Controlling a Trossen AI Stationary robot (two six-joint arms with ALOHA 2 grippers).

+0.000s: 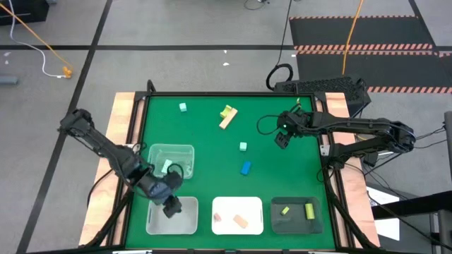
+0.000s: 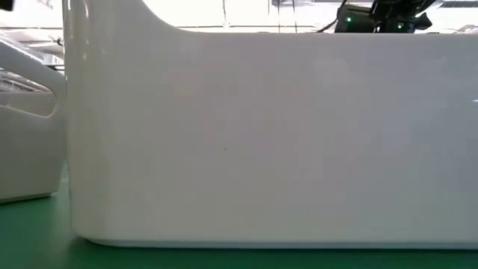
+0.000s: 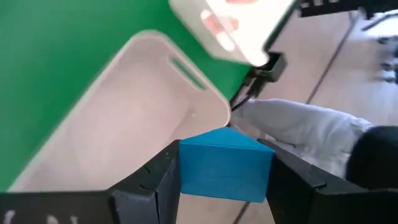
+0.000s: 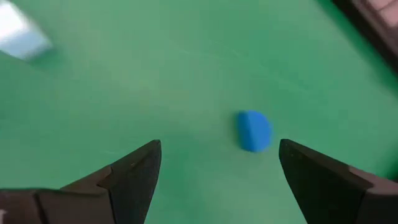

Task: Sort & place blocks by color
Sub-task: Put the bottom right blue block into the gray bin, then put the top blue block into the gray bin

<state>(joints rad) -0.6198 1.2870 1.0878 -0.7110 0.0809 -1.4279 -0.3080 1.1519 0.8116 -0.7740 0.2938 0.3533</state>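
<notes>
My left gripper hovers over the near-left pale tray and is shut on a blue block. My right gripper is open above the table's right half; a second blue block lies on the green mat ahead of its fingers, also seen in the high view. Loose on the mat are two mint blocks and a yellow-green block lying against a tan bar. A clear tray holds a mint block. My left gripper pinches the blue block by two opposite side faces between its two fingers. The fingers come from above, slanting down. The block is lifted clear, above the inside of the pale tray.
The white tray at the near edge holds tan blocks, and the dark tray holds two yellow-green blocks. In the low view the white tray's wall fills the picture. Wooden rails border the mat's left and right sides.
</notes>
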